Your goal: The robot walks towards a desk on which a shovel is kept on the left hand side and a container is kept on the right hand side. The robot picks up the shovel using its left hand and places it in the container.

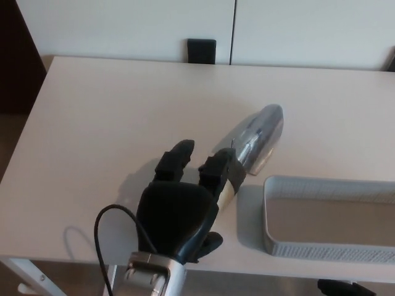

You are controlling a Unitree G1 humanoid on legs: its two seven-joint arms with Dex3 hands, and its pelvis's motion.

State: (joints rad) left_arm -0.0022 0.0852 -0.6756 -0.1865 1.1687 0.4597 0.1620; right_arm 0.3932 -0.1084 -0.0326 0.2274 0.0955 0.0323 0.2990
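1. The left hand point(179, 209) sits at the near edge of the bench point(111, 117), its fingers point(176, 157) wrapped round the pale handle of the metal shovel point(256, 137), pinching it low down by the grip.
2. The shovel's silver scoop points away and to the right; it lies just beyond the far-left corner of the white container point(327, 219), not yet over it. I cannot tell whether the scoop is touching the bench or riding just above it.
3. To do this step well, I judge the hand should lift the scoop above the container's rim before swinging right, since the rim stands proud of the bench and the blade could catch it.
4. The grip is far back on the handle, so the heavy scoop may droop or twist; a slow, level carry looks wise.
5. The container looks long enough to take the shovel lengthways, so turning the tool to match its long side should help.
6. Count: one shovel, one container, one robot hand showing in full; the right hand just shows at the bottom right edge. One dark square object point(202, 51) stands behind the bench's far edge.
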